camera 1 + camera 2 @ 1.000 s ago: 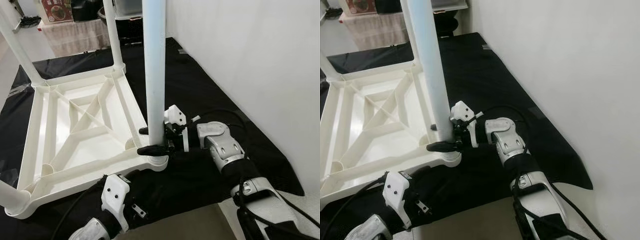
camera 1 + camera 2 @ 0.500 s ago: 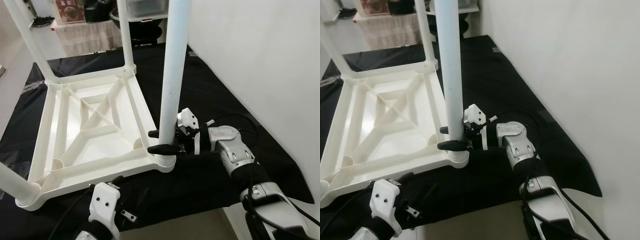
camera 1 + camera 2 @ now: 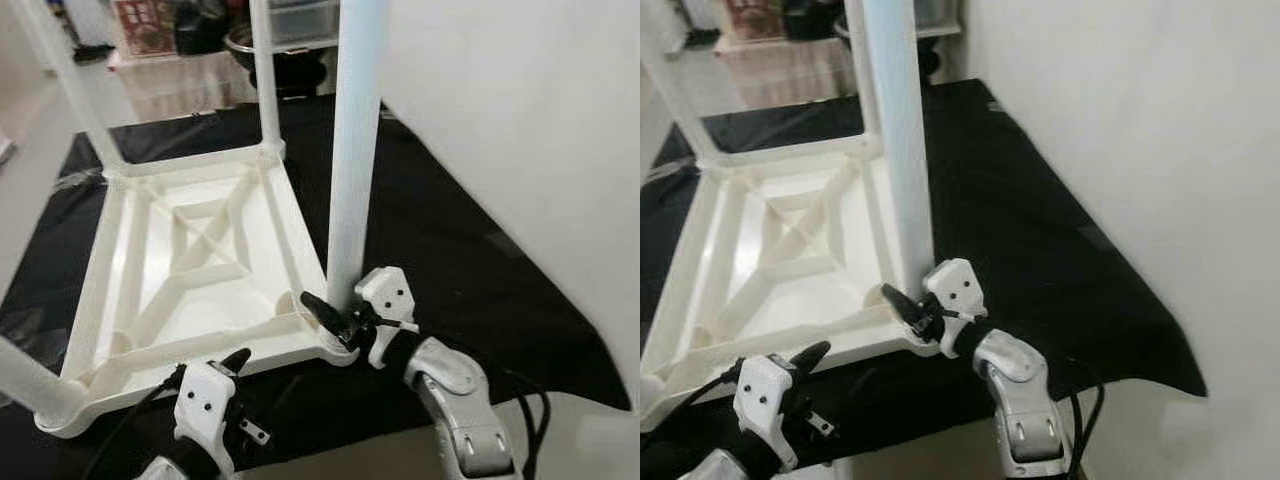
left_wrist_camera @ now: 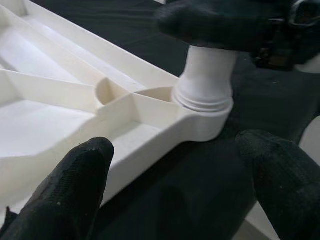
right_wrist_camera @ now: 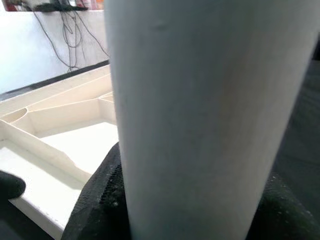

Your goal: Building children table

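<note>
White tabletop [image 3: 190, 270]: lies upside down on a black-covered table, ribbed underside up, legs pointing upward.
Far-left leg [image 3: 70, 85] and front-left leg [image 3: 25, 375]: seated in their corner sockets.
Left gripper [image 3: 215, 372]: low, just in front of the tabletop's near edge; fingers [image 4: 75, 180] spread apart, holding nothing.
Rear leg [image 3: 265, 70]: upright at the far corner.
Near-right leg [image 3: 352, 150]: upright in the corner socket [image 4: 202, 107] beside the wall [image 3: 520, 110].
Right gripper [image 3: 335, 318]: at the base of that leg, black fingers [image 5: 100, 200] clamped around it just above the socket.
</note>
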### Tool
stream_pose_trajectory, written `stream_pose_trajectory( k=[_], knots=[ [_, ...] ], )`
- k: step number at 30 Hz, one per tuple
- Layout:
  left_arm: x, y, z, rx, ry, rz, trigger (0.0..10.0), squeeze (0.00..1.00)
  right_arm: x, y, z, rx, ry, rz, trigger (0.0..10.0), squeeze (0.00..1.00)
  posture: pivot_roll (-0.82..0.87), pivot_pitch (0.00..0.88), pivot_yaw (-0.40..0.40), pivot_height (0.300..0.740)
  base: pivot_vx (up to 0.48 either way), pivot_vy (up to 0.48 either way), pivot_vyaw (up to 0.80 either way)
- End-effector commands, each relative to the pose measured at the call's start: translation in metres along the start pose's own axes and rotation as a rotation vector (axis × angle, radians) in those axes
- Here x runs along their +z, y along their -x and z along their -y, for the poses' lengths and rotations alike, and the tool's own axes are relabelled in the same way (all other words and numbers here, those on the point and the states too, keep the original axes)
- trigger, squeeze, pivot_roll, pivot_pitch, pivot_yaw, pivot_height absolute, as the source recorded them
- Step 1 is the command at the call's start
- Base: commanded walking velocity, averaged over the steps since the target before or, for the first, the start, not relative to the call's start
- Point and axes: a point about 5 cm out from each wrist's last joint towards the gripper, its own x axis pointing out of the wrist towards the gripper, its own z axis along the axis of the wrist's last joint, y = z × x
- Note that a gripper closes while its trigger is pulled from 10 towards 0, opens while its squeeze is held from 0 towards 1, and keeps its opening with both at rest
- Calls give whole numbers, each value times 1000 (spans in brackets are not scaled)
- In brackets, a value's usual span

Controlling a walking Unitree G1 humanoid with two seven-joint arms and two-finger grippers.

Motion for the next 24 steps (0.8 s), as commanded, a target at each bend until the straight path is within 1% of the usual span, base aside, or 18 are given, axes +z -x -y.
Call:
stream_pose_trajectory(
  k=[1,4,5,6,7,9,10,11,12,13,14,15,16,17,19,22,23,24],
  knots=[
    [-8,1,-1,-2,22,-37,10000,0,-18,-2,1,64,-75,-78,10000,1000,42,183,31,740,0,0,0],
    [-8,1,-1,-2,22,-37,10000,0,-18,-2,1,64,-75,-78,10000,1000,42,183,31,740,0,0,0],
    [-8,0,0,-9,30,-33,10000,0,-8,-8,4,114,-73,-49,10000,1000,46,181,27,740,0,0,0],
    [-7,-1,1,-19,36,-28,10000,0,2,-14,9,216,-76,-6,10000,0,53,177,23,740,0,0,0],
    [-7,-1,1,-19,36,-28,10000,0,2,-14,9,216,-76,-6,10000,0,53,177,23,740,0,0,0],
    [-2,-1,1,-39,54,-20,10000,0,13,-18,19,385,-46,20,10000,0,56,175,22,740,0,0,0],
    [3,1,1,-49,65,-14,10000,0,16,-18,24,477,-11,22,10000,0,59,171,20,740,0,0,0],
    [3,1,1,-49,65,-14,10000,0,16,-18,24,477,-11,22,10000,0,59,171,20,740,0,0,0],
    [6,3,1,-56,71,-9,10000,0,16,-18,28,531,2,13,10000,0,62,172,18,740,0,0,0],
    [6,3,1,-56,71,-9,10000,0,16,-18,28,531,2,13,10000,0,62,172,18,740,0,0,0],
    [8,4,1,-62,74,-7,10000,0,19,-19,33,578,-11,13,10000,0,62,172,18,740,0,0,0],
    [8,4,1,-62,74,-7,10000,0,19,-19,33,578,-11,13,10000,0,62,172,18,740,0,0,0],
    [8,3,6,-78,76,-8,10000,0,29,-25,46,636,-23,13,10000,0,64,167,11,740,0,0,0],
    [8,3,6,-78,76,-8,10000,0,29,-25,46,636,-23,13,10000,0,64,167,11,740,0,0,0],
    [6,2,9,-92,75,-10,10000,0,38,-32,55,657,-5,4,10000,0,66,165,7,740,0,0,0],
    [6,1,10,-97,75,-9,10000,0,41,-34,58,682,0,-3,10000,0,69,165,3,740,0,0,0],
    [0,0,9,-101,82,-18,10000,0,40,-32,59,724,-5,-29,8667,0,70,162,3,740,0,0,0],
    [0,0,9,-101,82,-18,10000,0,40,-32,59,724,-5,-29,8667,0,70,162,3,740,0,0,0]
  ],
)
